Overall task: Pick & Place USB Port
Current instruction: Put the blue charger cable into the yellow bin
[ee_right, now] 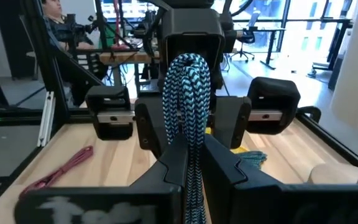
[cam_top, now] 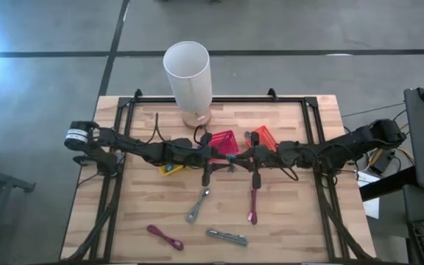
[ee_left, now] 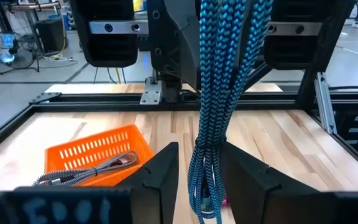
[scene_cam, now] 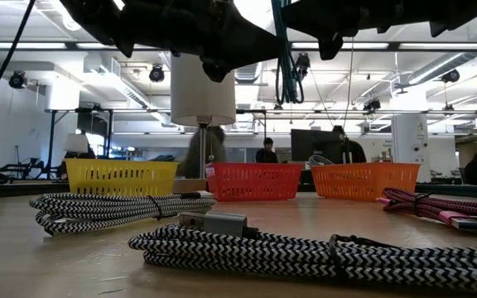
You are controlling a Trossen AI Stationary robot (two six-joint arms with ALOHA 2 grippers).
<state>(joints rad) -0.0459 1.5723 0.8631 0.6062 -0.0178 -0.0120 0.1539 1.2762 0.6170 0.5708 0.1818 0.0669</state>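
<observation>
The blue-and-black braided USB cable (ee_right: 188, 99), bundled into several loops, hangs above the middle of the table (cam_top: 131, 213) between the two arms, near the red basket (cam_top: 225, 141) and the orange basket (cam_top: 263, 135). The right hand (ee_right: 191, 163) pinches the bundle tight between its fingers, close to the top of the loops. The left hand (ee_left: 199, 171) faces it from the other side with its fingers spread on either side of the hanging strands; from its wrist view I cannot tell whether the pads touch the cable. The bundle is light and limp, so it will sag and swing under its own weight, and the woven sheath should give decent friction. A hold across all the loops at once, near the bend where they gather, looks safest; gripping only one strand would probably let the rest uncoil and slide out. Other cables lie on the table nearer the front: a grey one (cam_top: 198, 205), a magenta one (cam_top: 252, 206), another magenta one (cam_top: 165, 236) and a second grey one (cam_top: 227, 236). A yellow basket (cam_top: 171, 169) sits under the left arm, and a white cylinder (cam_top: 189, 77) stands at the back
</observation>
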